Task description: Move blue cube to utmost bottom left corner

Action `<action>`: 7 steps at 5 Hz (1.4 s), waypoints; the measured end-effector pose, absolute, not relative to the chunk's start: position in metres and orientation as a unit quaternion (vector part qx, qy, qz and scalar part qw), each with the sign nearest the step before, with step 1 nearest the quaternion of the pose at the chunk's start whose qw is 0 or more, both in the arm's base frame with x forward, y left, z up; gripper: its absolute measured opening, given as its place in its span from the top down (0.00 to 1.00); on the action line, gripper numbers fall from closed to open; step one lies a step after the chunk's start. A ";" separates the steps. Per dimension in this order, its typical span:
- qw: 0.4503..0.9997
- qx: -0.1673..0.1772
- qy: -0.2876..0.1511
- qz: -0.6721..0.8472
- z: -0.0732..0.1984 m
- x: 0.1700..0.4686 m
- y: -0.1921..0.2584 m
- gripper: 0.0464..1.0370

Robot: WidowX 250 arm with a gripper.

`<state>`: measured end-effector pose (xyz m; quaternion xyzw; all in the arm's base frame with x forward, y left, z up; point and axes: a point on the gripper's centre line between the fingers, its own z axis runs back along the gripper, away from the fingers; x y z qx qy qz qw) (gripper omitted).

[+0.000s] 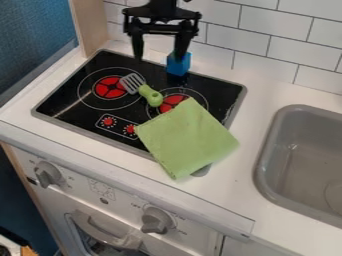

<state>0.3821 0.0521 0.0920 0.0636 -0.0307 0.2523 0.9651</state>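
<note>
Now hanging over the back edge of the black cooktop, with the gripper open, fingers spread wide, grasping nothing. Look to the blue cube, at the cooktop's back edge, right beside one fingertip; impossible to call contact from this angle. Done so far, judging by the layout: an approach, no more. Left to do, probably: straddle, close, lift, carry to the cooktop's front left corner, set down, release. Worth flagging, too, a possible different reading of that corner, perhaps meaning the white counter beyond the cooktop's front left. On to the edges: raised grey rim all around the cooktop, so best to lift rather than drag. Close behind the cooktop, the tiled wall, leaving little room for backward swings; just past the back left corner, the wooden panel, another one to respect. Straight across the direct line over the cooktop, the slotted spatula, easy to clip on a low pass. Over the cooktop's front right, the green cloth, well off the route. Best room, by the look of it: along the cooktop's left side, down bare black glass.
</note>
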 end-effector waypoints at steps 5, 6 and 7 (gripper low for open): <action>0.978 0.059 -0.103 0.171 0.073 0.434 0.053 0.04; 0.980 0.061 -0.078 0.170 0.052 0.436 0.053 0.04; 0.983 0.053 -0.070 0.164 0.045 0.440 0.050 0.09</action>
